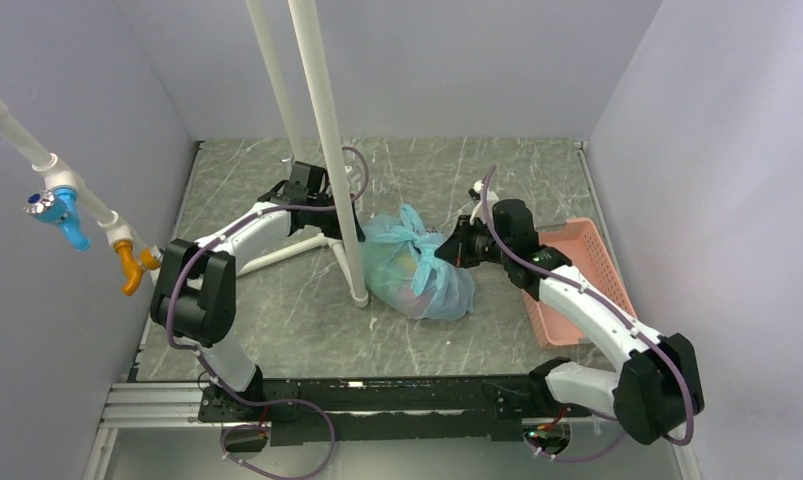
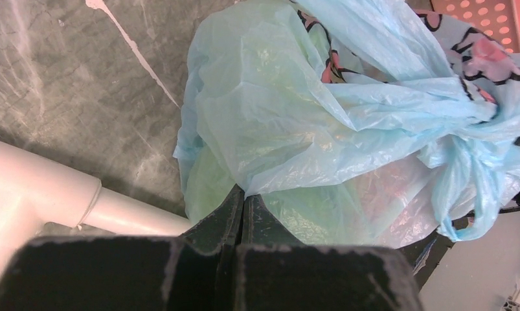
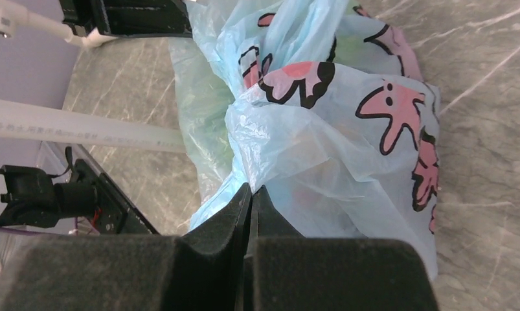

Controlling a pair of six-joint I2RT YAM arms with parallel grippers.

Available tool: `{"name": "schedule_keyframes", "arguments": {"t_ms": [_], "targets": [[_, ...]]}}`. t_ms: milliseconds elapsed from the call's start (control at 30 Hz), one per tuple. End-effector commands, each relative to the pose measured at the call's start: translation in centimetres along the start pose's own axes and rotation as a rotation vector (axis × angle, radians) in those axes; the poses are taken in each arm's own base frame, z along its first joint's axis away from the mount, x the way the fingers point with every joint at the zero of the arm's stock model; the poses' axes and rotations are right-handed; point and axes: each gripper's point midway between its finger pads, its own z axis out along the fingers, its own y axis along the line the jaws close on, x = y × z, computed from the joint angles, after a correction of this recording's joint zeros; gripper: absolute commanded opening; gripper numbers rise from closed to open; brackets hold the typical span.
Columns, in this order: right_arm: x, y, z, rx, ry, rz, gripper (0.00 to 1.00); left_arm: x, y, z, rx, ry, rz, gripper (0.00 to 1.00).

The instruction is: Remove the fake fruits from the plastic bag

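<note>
Thin light blue-green plastic bag, pink-printed, lies tied shut mid grey marbled counter. Fake fruits all inside, only dim tints through film. Left fingers and right fingers clenched at the film; pinch uncertain. Nothing extracted yet.

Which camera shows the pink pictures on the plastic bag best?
The right wrist view: pink pictures with black outlines spread large and sharp across the plastic bag. The left wrist view catches only a few at its top right corner. In the top view the bag is too small to make them out.
</note>
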Motion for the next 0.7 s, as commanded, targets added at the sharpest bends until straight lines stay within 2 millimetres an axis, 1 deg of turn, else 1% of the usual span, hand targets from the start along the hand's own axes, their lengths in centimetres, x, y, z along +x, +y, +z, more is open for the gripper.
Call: {"name": "schedule_keyframes", "arguments": {"t_ms": [0,133,167,200,233,300,367,400,433,467,500,533,667], "targets": [[-1.5,2.0,0.8,-0.108,0.003,-0.042,0.0,-2.4,-1.6,-1.7,0.036,-0.102,0.067,0.04],[-1.8,2.7,1.5,-0.146,0.017,-0.039,0.0,-2.9,-1.8,-2.1,0.038,-0.122,0.092,0.43],[-1.9,2.9,1.6,-0.151,0.019,-0.041,0.0,-3.0,-1.9,-2.3,0.037,-0.13,0.098,0.49],[-1.9,3.1,1.7,-0.156,0.023,-0.045,0.0,-3.2,-2.0,-2.5,0.036,-0.141,0.107,0.53],[-1.9,3.3,1.8,-0.163,0.029,-0.05,0.0,-3.2,-1.9,-2.5,0.03,-0.148,0.113,0.56],[-1.7,3.6,2.1,-0.177,0.045,-0.056,0.0,-3.7,-2.2,-3.2,0.019,-0.191,0.135,0.6],[-1.4,3.9,2.3,-0.191,0.065,-0.063,0.0,-4.0,-2.6,-3.8,0.013,-0.23,0.166,0.67],[-1.2,4.0,2.4,-0.193,0.075,-0.065,0.0,-4.1,-2.9,-4.0,0.006,-0.247,0.184,0.69],[-1.1,4.0,2.6,-0.195,0.083,-0.067,0.0,-4.2,-3.2,-4.2,-0.001,-0.261,0.208,0.75],[-0.9,4.2,2.7,-0.202,0.093,-0.07,0.0,-4.2,-3.6,-4.3,-0.002,-0.271,0.232,0.76],[-0.8,4.4,2.8,-0.207,0.098,-0.073,0.0,-4.1,-3.9,-4.3,-0.003,-0.275,0.254,0.83],[-0.7,4.6,2.9,-0.21,0.103,-0.077,0.0,-4.0,-4.2,-4.2,-0.005,-0.276,0.27,0.87],[-0.4,5.4,3.0,-0.225,0.11,-0.09,0.0,-3.2,-5.0,-3.0,0.015,-0.226,0.296,0.88]]}}
